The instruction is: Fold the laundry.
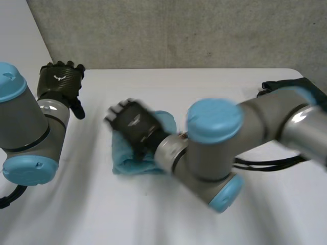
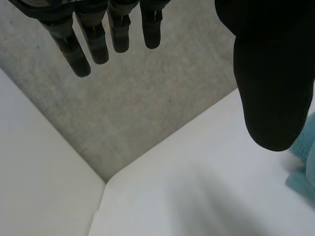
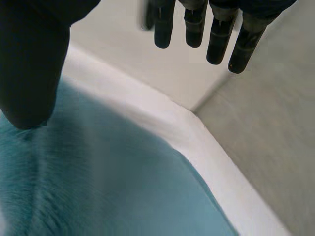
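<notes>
While both arms reach over the surface [image 1: 214, 87], towel [image 1: 130, 164]: teal, mid-surface.
Left robot hand [image 1: 60, 81]: fingers straight, empty.
Right robot hand [image 1: 132, 123]: fingers straight, over towel.

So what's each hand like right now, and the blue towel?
Left hand: open, fingers straight, holding nothing.
Right hand: open, fingers straight, over the towel.
Blue towel: folded into a small bundle, lying on the white table.
</notes>
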